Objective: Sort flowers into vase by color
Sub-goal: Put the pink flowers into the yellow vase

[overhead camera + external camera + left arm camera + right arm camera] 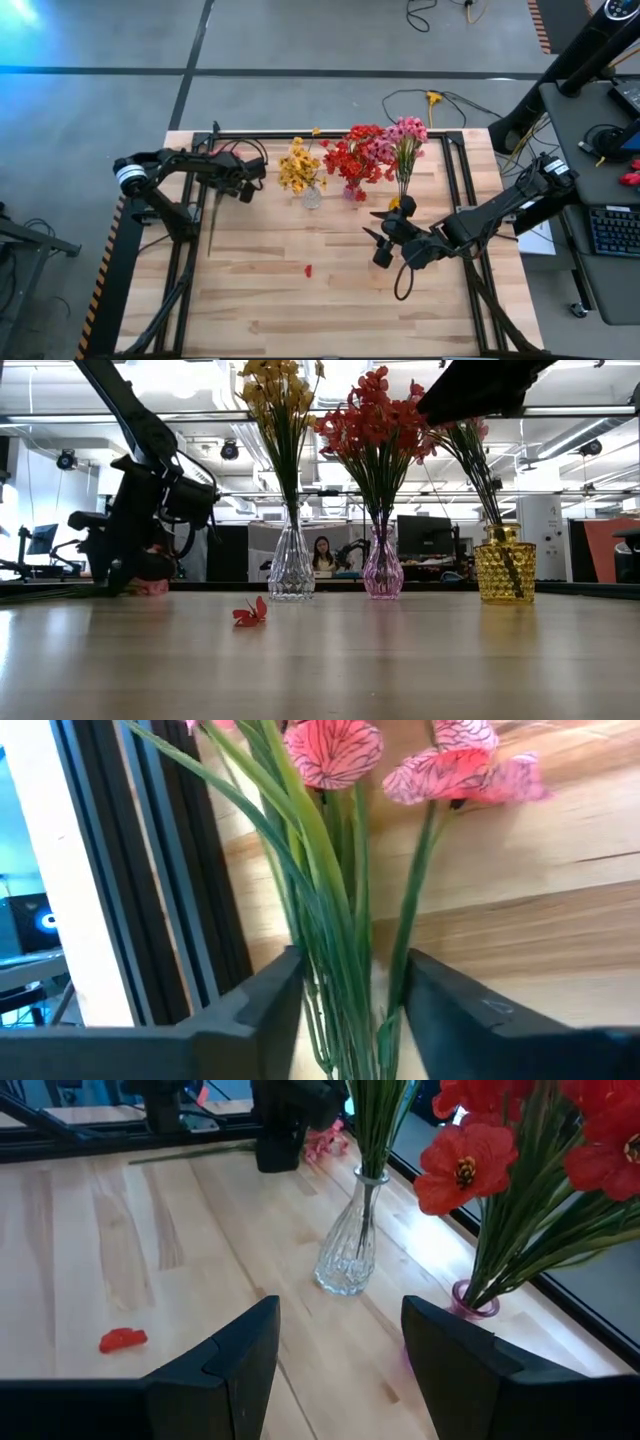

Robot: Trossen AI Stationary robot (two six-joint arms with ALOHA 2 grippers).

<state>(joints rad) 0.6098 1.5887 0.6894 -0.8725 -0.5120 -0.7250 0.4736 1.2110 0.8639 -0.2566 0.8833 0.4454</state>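
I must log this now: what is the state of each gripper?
Left gripper: jaws around the stems of a pink flower sprig lying on the table; a firm grip cannot be told.
Right gripper: open, holding nothing.

Yellow flowers [298, 165], red flowers [352, 155], pink flowers [402, 135]; gold vase [505, 564]; red petal [250, 614].

Three vases stand in a row near the table's far edge: clear vase [312, 196], pink vase [351, 193], gold vase [400, 203], with narrow gaps between them and bouquets spreading overhead. The near half of the table [300, 310] lies open except for a loose red blossom [308, 270]. The left end effector [246, 190] crowds the far-left corner beside the black frame rail [212, 190]. The right end effector [380, 245] sits just in front of the gold vase.
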